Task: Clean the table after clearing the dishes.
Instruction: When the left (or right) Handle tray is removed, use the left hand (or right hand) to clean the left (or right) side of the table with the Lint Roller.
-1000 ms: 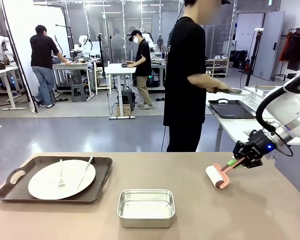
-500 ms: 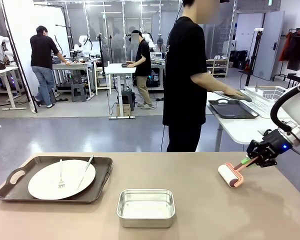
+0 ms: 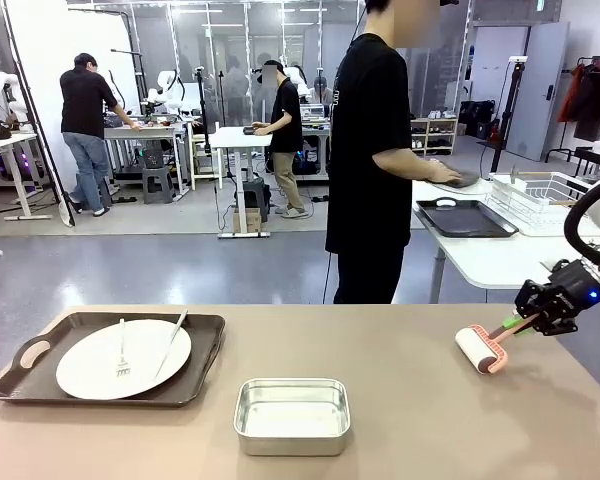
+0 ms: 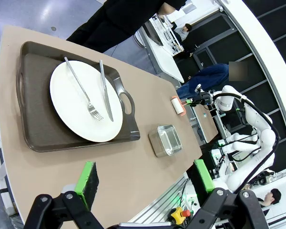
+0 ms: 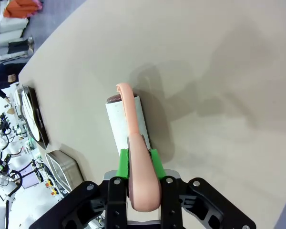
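Note:
The table (image 3: pixel 380 420) has a plain tan top. On its left end a dark brown tray (image 3: pixel 205 335) carries the dishes: a white plate (image 3: pixel 90 365) with a fork (image 3: pixel 121 355) and a knife (image 3: pixel 170 343). At the right end my right gripper (image 3: pixel 535 318) is shut on the pink handle of a lint roller (image 3: pixel 478 350), whose white roll touches the tabletop. In the right wrist view the gripper (image 5: pixel 139 160) clamps the handle and the roll (image 5: pixel 121 121) lies on the table (image 5: pixel 205 71). My left gripper (image 4: pixel 145 179) hangs open above the table's end, looking at the plate (image 4: pixel 81 107) and tray (image 4: pixel 38 124).
A small steel pan (image 3: pixel 292 415) stands near the front edge at the middle. A person (image 3: pixel 370 150) stands at the far side, turned to a white table (image 3: pixel 480 260) on the right that holds another dark tray (image 3: pixel 465 218) and a wire rack (image 3: pixel 540 200).
My right gripper has moved the roller to the right along the tabletop. The person's hand has shifted right and back over the white table. The tray with the plate has not moved.

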`<state>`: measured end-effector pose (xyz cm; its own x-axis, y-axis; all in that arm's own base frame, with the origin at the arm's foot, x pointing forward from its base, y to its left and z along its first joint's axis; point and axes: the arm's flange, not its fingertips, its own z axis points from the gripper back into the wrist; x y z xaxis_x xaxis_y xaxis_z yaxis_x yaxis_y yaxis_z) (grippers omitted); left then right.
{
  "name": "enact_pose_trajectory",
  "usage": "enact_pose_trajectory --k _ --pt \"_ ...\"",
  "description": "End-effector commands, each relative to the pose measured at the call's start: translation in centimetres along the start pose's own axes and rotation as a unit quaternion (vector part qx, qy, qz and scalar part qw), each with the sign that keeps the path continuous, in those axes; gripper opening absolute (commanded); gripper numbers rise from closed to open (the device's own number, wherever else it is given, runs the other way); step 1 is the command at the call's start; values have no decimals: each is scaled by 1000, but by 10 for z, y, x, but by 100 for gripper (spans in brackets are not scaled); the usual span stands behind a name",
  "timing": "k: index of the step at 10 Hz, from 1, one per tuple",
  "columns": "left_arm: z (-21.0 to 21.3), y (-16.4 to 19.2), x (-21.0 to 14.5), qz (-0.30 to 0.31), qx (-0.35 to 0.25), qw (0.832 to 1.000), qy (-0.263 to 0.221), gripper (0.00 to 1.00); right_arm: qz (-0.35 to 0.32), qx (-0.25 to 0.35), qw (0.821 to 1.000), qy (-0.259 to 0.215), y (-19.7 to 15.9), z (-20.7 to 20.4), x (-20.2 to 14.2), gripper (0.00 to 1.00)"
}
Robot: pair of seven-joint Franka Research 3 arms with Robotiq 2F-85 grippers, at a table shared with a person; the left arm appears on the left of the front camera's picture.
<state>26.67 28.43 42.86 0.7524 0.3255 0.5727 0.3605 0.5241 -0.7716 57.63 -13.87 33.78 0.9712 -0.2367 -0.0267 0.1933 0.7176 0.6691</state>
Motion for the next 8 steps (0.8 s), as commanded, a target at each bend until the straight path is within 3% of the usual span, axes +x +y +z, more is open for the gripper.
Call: enact_pose_trajectory --k 1,8 --pt "2 -1 -1 1 -6 1000 -4 100 -15 -53 998 -20 -36 -10 2 21" --pt "2 -1 -1 1 -6 1000 -4 100 -33 -128 987 -91 -52 15 -6 21"
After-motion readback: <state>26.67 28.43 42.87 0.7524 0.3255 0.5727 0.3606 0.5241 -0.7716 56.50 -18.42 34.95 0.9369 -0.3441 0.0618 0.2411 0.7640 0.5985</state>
